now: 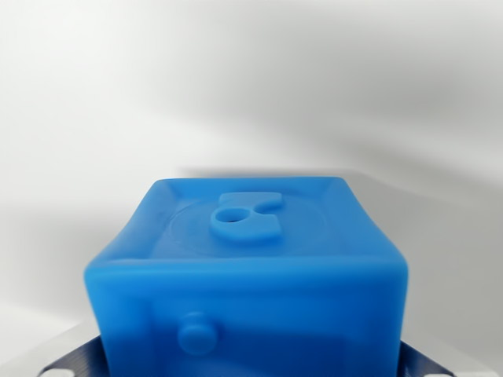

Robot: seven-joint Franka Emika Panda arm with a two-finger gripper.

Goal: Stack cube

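A pale, white-grey surface (251, 86) fills most of the wrist view, blurred and featureless apart from soft shadow bands running across its upper part and a faint darker edge just behind the cube.

The blue cube (247, 275) sits very close to the camera, taking up the lower middle of the view from roughly the centre line down to the bottom edge. Its upper face tilts away from the lens, with a raised rim round the sides and a shallow circular recess inside that rim. The near face drops straight down out of the picture, so what the cube rests on cannot be told.

At the two bottom corners, dark metal parts show from behind the cube: one on the wrist view's left (75, 363) and one on the wrist view's right (428, 363). These look like pieces of the end effector, lying close against the cube's sides, but the fingertips themselves are hidden, so how wide it stands and whether it grips the cube cannot be told.

On the top face lies a raised emblem (245, 217) with a round hole in it.

Smallest, a round knob (196, 333) projects from the near face, low and left of centre
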